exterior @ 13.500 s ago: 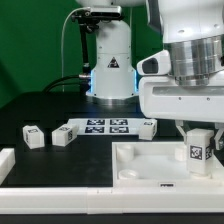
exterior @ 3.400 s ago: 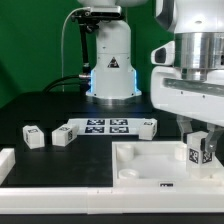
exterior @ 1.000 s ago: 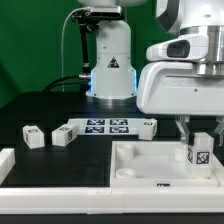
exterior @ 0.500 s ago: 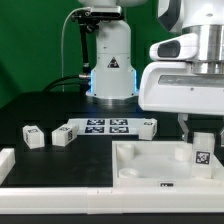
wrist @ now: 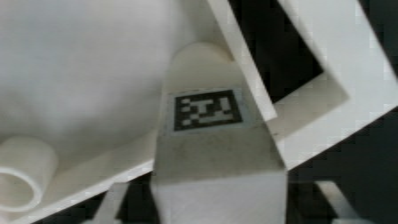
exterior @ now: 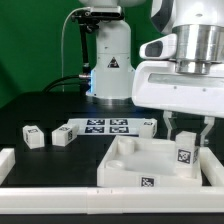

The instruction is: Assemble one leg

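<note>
In the exterior view my gripper (exterior: 188, 138) hangs at the right, shut on the top of a leg (exterior: 186, 157), a small white block with a marker tag facing the camera. The leg stands upright in the right part of the large white panel (exterior: 130, 165), which sits skewed, its front edge showing a tag. In the wrist view the leg (wrist: 214, 150) fills the middle between the two fingers (wrist: 128, 195), its tag on the near face, with the panel (wrist: 89, 90) and a round socket (wrist: 22, 180) behind. Two loose legs (exterior: 32, 137) (exterior: 62, 134) lie at the left.
The marker board (exterior: 103, 126) lies behind the panel. Another small white block (exterior: 148, 124) sits at its right end. A raised white rim (exterior: 20, 163) runs along the front and left of the table. The robot base (exterior: 110, 60) stands at the back.
My gripper has shifted to the exterior view's left and turned, with the leg in it. The panel has slid left and swung round, so its front edge with a tag now shows.
</note>
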Robot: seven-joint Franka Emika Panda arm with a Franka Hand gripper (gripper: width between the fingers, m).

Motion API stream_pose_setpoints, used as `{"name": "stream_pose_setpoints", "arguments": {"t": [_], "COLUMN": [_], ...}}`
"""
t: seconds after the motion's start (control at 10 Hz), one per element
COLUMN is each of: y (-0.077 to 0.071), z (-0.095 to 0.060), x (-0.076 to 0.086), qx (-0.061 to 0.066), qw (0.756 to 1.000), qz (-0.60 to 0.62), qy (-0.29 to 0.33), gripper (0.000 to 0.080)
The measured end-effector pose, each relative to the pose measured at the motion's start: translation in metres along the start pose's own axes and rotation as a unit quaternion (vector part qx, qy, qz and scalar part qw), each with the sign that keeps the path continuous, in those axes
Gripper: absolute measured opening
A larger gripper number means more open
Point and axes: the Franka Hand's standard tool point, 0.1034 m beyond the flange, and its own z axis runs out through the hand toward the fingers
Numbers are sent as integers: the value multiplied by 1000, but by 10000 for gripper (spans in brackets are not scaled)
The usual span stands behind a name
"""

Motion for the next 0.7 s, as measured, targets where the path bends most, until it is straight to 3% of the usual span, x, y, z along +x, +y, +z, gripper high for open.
{"name": "stream_pose_setpoints", "arguments": {"t": [0.4, 0.5, 0.6, 0.7], "y": [2, 2, 2, 2], "z": [1, 1, 1, 1], "x": [1, 1, 1, 1], "qx": [-3, -3, -3, -3], "qw": [1000, 1000, 1000, 1000], "qz": [2, 2, 2, 2], "qy": [1, 1, 1, 1], "gripper": [355, 545, 617, 617]}}
